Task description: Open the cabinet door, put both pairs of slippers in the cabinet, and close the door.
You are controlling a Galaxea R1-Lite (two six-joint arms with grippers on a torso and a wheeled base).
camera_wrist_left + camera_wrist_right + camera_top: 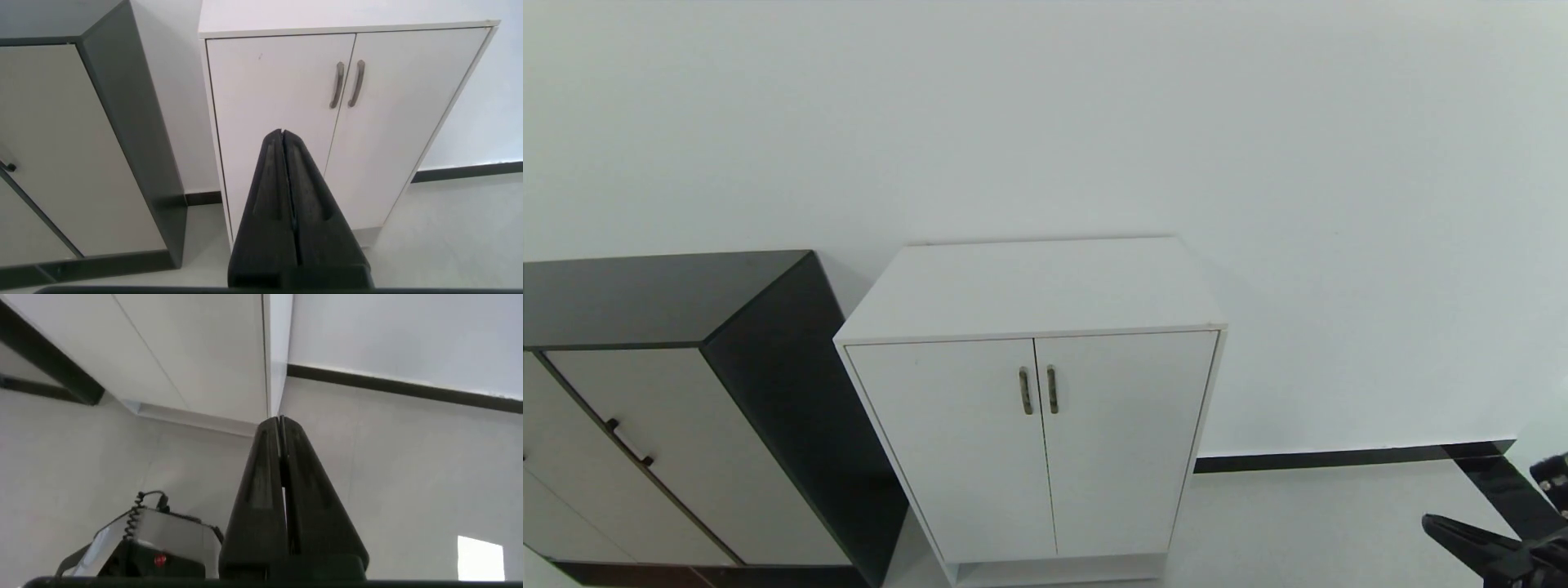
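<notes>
A white two-door cabinet (1033, 425) stands against the wall with both doors closed and two vertical metal handles (1038, 390) at the centre seam. It also appears in the left wrist view as the cabinet (343, 114) with handles (347, 84). My left gripper (283, 139) is shut with nothing in it, some way short of the left door. My right gripper (282, 425) is shut and empty, low over the floor near the cabinet's lower corner (274, 392). Its dark tip, the right gripper (1441, 523), shows at the lower right of the head view.
A black cabinet with light drawer fronts (670, 408) stands close to the left of the white one, angled outward. A black skirting strip (1339, 459) runs along the wall's base. Light floor (1298, 531) lies open to the right of the white cabinet.
</notes>
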